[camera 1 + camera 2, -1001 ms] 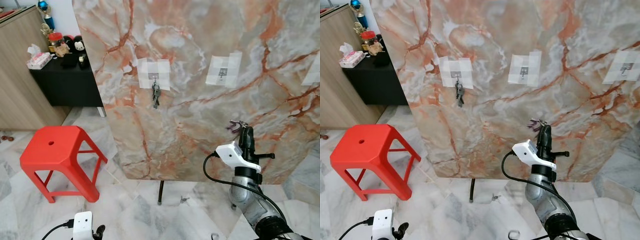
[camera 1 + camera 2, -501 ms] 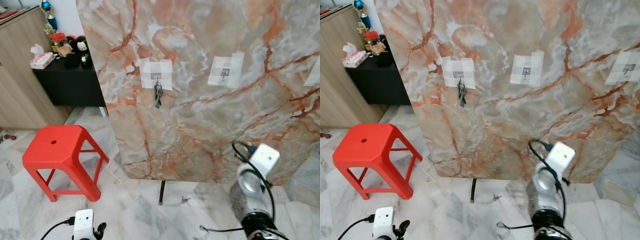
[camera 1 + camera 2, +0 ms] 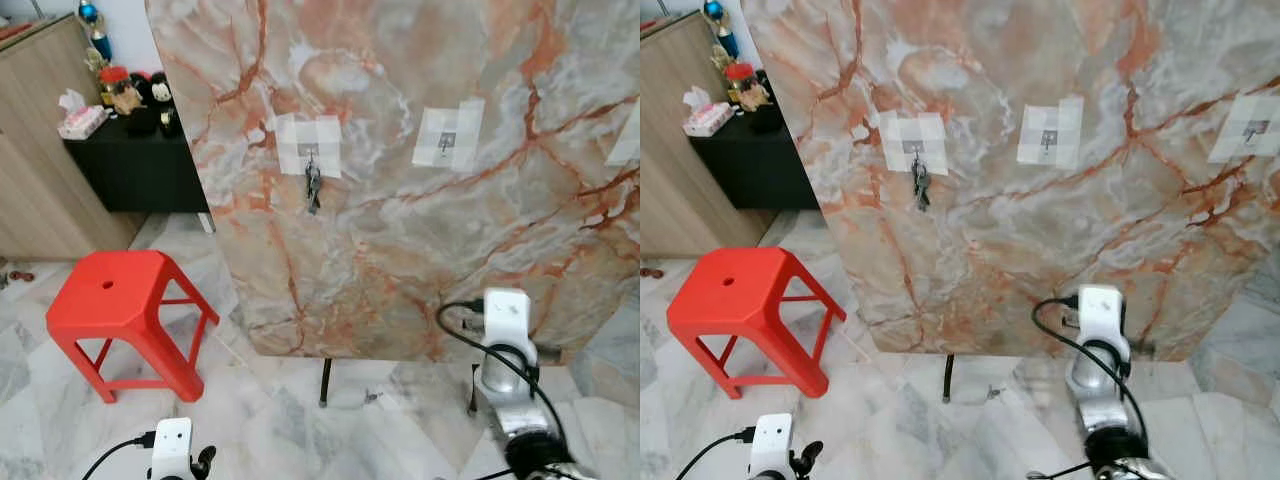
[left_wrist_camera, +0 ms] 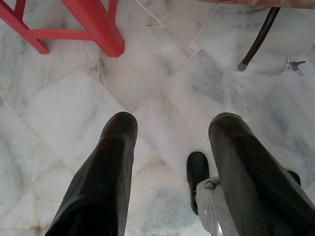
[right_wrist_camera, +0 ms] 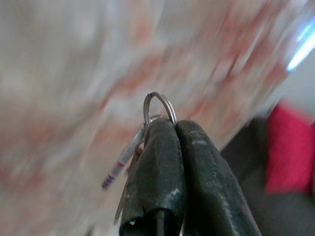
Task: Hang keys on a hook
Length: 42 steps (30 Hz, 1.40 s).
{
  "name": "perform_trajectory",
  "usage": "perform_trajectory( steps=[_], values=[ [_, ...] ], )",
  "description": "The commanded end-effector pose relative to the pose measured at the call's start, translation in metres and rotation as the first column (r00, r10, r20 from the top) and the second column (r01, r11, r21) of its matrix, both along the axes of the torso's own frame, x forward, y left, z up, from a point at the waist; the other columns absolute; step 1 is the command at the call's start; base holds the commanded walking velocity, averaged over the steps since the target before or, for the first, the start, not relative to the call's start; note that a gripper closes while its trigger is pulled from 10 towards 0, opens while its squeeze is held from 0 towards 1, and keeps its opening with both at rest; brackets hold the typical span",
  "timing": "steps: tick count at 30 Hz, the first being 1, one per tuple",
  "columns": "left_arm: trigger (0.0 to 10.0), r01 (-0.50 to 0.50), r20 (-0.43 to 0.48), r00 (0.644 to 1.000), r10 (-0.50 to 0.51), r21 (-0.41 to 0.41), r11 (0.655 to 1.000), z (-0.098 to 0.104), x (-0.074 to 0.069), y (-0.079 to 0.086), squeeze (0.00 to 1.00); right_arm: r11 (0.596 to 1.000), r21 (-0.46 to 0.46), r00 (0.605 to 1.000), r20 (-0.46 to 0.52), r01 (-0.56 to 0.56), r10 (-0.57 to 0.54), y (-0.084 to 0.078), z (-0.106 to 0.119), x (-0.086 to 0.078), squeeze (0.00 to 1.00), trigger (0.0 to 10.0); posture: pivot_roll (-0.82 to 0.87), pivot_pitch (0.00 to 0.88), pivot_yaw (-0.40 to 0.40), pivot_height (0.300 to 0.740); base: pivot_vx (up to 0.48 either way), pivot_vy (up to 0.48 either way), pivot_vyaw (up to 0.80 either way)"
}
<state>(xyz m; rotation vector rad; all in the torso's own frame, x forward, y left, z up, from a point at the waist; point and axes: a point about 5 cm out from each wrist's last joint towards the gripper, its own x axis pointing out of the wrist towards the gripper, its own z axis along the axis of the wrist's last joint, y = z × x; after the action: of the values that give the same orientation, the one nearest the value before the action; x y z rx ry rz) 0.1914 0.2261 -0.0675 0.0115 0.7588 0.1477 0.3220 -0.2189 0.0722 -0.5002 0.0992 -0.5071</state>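
Right gripper (image 5: 170,128) pinched tight on the keys (image 5: 132,147), ring poking above the fingertips, raised low in front of the marble board (image 3: 400,200) at lower right of frame. Left gripper (image 4: 172,128) spread wide, hanging over the floor. Empty hook (image 3: 447,143) upper centre; another bunch (image 3: 312,186) hung upper left.

Colours: marble-look board, red stool
Board (image 3: 400,200) grey-white with orange-rust veins; hook patches (image 3: 308,146) white; stool (image 3: 125,310) bright red; floor (image 3: 270,420) white-grey veined marble tiles; cabinet (image 3: 140,165) black; right gripper (image 5: 170,129) fingers black, key ring (image 5: 159,103) silver
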Motion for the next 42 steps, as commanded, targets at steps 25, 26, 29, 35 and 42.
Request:
perform_trajectory(
  steps=[25, 26, 29, 35, 42],
  values=[
    [10.0, 0.015, 0.013, 1.000, -0.015, 0.032, 0.999, 0.001, 0.000, 0.002, 0.00, 0.988, 0.085, 0.950, 0.295, -0.132, 0.102, 0.030, 0.038, 0.007, 0.00, 10.0, 0.05, 0.041, 0.024, 0.740, 0.000, 0.000, 0.00],
    [10.0, 0.017, 0.014, 1.000, -0.018, 0.034, 0.999, 0.001, 0.000, 0.002, 0.00, 0.942, 0.287, 0.951, 0.297, -0.176, 0.087, 0.033, 0.036, 0.010, 0.00, 10.0, 0.05, 0.042, 0.026, 0.740, 0.000, 0.000, 0.00],
    [10.0, 0.021, 0.016, 1.000, -0.022, 0.038, 0.999, 0.001, 0.000, 0.002, 0.00, 0.818, 0.518, 0.943, 0.321, -0.251, 0.086, 0.039, 0.035, 0.014, 0.00, 10.0, 0.05, 0.043, 0.026, 0.740, 0.000, 0.000, 0.00],
    [10.0, 0.019, 0.017, 1.000, -0.020, 0.042, 0.999, 0.002, 0.000, 0.002, 0.00, 0.636, 0.660, 0.907, 0.387, -0.399, 0.167, 0.052, 0.037, 0.017, 0.00, 10.0, 0.06, 0.042, 0.024, 0.740, 0.000, 0.000, 0.00],
    [10.0, 0.020, 0.018, 1.000, -0.021, 0.049, 0.999, 0.002, 0.001, 0.003, 0.00, 0.363, 0.734, 0.819, 0.501, -0.574, 0.281, 0.061, 0.039, 0.019, 0.00, 10.0, 0.04, 0.046, 0.028, 0.740, 0.000, 0.000, 0.00]
  ],
)
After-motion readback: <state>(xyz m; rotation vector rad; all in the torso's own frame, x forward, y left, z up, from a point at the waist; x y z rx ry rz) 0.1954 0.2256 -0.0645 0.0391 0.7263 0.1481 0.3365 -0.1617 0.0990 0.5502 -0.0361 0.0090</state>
